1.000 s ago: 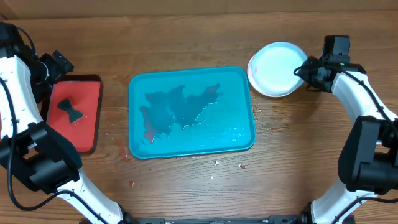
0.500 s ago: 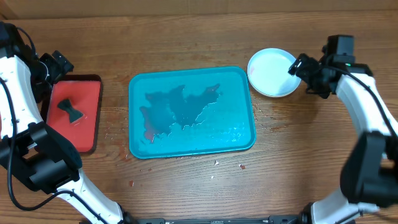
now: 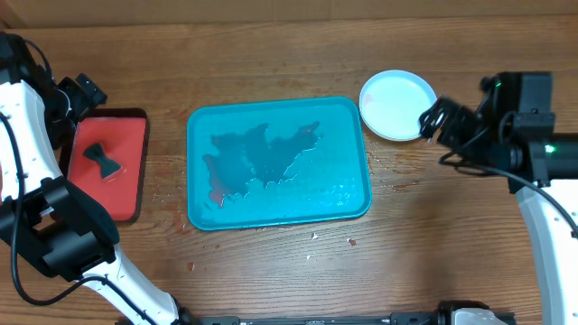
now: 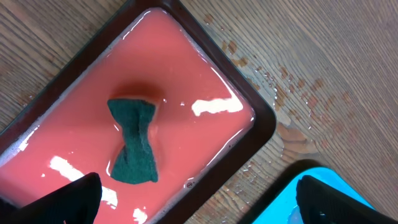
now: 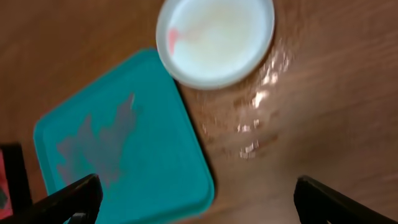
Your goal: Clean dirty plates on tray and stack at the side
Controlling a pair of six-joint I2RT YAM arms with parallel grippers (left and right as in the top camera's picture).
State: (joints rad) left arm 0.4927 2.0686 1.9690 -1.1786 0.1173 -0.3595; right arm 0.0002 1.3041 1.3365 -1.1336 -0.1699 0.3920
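Overhead: plates (image 3: 396, 104) stacked just left of right end effector (image 3: 432, 120), spread wide, gripping nothing; tray (image 3: 348, 113) farther left.

light: bright, even | glare: red tray (image 4: 180, 118) liquid | blur: right wrist view, motion-smeared

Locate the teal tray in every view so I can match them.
Overhead: teal tray, centre of frame.
Left wrist: only its corner, bottom right.
Right wrist: lower left, blurred.
Landmarks: red tray beside it in overhead and left wrist; white plate in overhead and right wrist.
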